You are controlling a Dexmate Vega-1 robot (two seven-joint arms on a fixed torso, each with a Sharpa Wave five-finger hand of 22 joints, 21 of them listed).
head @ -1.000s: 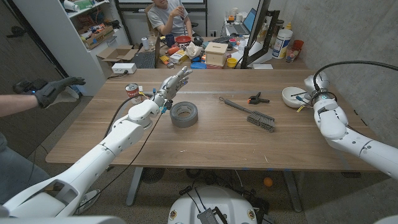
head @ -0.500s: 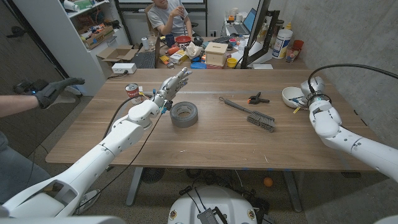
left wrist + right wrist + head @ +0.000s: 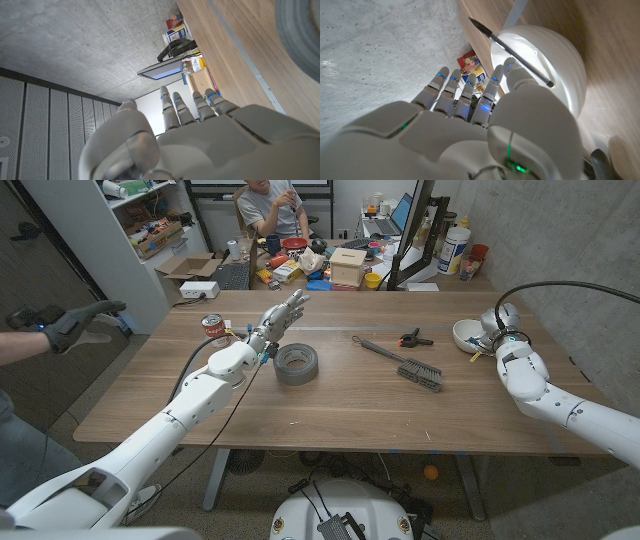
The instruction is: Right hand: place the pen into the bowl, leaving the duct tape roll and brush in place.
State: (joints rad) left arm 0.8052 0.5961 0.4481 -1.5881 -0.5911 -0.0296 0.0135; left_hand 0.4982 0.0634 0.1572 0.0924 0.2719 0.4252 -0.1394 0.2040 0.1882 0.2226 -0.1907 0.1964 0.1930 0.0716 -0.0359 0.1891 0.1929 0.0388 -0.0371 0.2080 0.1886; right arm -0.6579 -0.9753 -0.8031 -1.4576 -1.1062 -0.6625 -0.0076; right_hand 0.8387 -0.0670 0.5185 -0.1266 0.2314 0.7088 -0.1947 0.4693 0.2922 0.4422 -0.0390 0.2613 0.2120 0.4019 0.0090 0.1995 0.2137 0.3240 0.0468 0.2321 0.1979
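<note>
Nearest, the right robot hand point(image 3: 499, 320) sits at the surface's right edge beside the white bowl point(image 3: 470, 334). In the last sec it has come down a bit beside the bowl, w/ fingers straight and apart, holding nothing. In the right wrist view the pen point(image 3: 512, 51) lies across the bowl's rim, tip end sticking out past the edge, the robot hand point(image 3: 470, 125) not touching it. So: pen released, resting on the bowl (more across than down inside, as far as I can tell). Task looks basically done, pending a clean retreat.

Mid surface: brush point(image 3: 405, 364) and duct tape roll point(image 3: 295, 362) sit where they were a sec ago, untouched.

Farther, toward the back-left part: left robot hand point(image 3: 282, 314) hovers just beside the roll, fingers spread, empty, no change. Black clamp point(image 3: 412, 338) and a can point(image 3: 213, 328) also unmoved.
</note>
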